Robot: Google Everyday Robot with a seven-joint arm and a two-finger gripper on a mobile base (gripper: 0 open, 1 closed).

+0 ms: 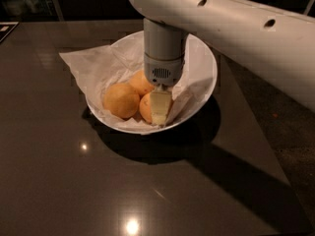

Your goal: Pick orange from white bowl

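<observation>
Nearest, in front of the gripper (157, 113), the dark table (98, 186) is carrying the white bowl (132, 128), whose near rim is lying just below the gripper. The gripper is reaching straight down into the bowl and touching the front of the orange (145, 108), the deeper-coloured one, apparently lining up a grasp. Whether it is clamped on the fruit I cannot tell. A paler orange (120, 100) is sitting just to its left and a second pale orange (139, 81) behind it, both nesting in crumpled paper (83, 65) that is likely keeping them from rolling.
</observation>
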